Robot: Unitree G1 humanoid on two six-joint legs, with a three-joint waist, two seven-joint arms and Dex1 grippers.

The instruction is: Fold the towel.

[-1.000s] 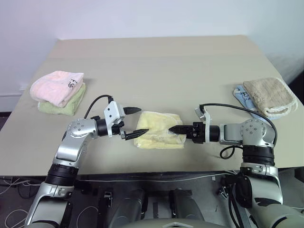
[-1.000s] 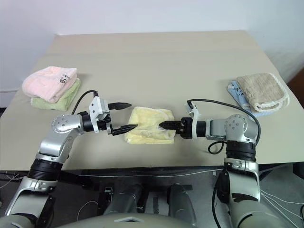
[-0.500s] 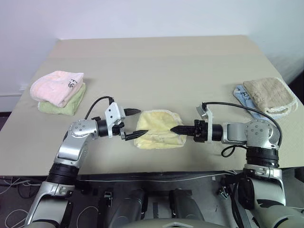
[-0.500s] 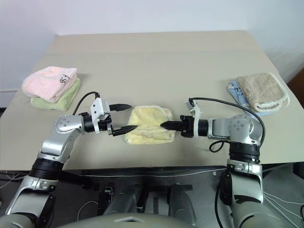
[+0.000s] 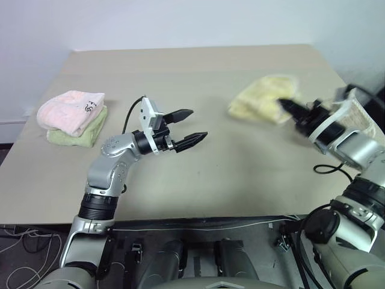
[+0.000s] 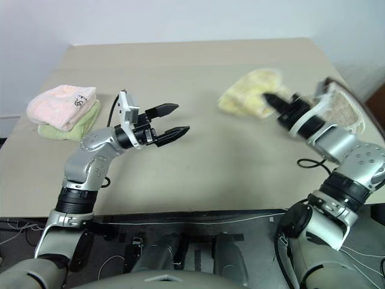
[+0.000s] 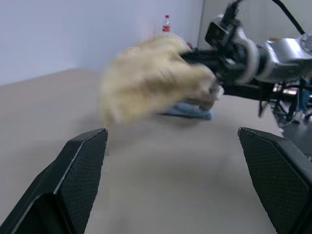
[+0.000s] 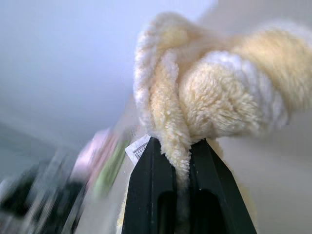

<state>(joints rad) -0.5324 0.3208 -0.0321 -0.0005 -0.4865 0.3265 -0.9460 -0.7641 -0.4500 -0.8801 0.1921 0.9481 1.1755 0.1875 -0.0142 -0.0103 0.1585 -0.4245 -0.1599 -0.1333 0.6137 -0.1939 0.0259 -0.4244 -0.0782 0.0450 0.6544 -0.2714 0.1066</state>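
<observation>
Fluffy, looped terry cloth on the towel (image 8: 214, 92), pale yellow with a whitish, coarser hem. Small paper-like printed tag stitched at its edge. Matt black fingers (image 7: 78, 175) on the left pincer (image 5: 186, 127), finely dimpled on the pads, hard plastic by the look. Same matt black on the right pincer (image 8: 170, 161). Smooth, matt beige worktop (image 5: 198, 72). Soft plush cloth on the pink towel (image 5: 69, 109) and green towel (image 5: 72, 137) stacked beneath. Coarse, nubbly weave on the tan towel (image 6: 349, 114).
</observation>
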